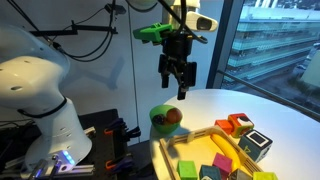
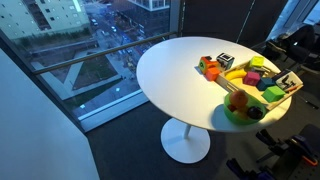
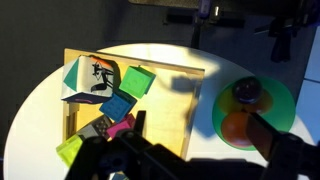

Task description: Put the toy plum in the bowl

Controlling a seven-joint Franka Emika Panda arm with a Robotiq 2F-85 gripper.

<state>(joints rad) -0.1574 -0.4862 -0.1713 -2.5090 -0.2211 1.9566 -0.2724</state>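
Observation:
The bright green bowl (image 3: 272,100) stands on the white round table, to the right of the wooden tray in the wrist view. The dark purple toy plum (image 3: 246,93) lies inside it, next to the orange toy fruit (image 3: 236,128). Both exterior views show the bowl (image 1: 158,118) (image 2: 232,114) with fruit in it; in one, the plum (image 2: 255,112) is a dark ball beside the orange fruit (image 2: 238,100). My gripper (image 3: 200,125) (image 1: 176,88) is open and empty. It hangs well above the bowl, apart from it.
A shallow wooden tray (image 3: 170,100) (image 1: 185,145) (image 2: 283,100) holds several coloured blocks next to the bowl. The white table (image 2: 170,65) ends close behind the bowl. A window runs along the far side, and the robot base (image 1: 35,110) stands beside the table.

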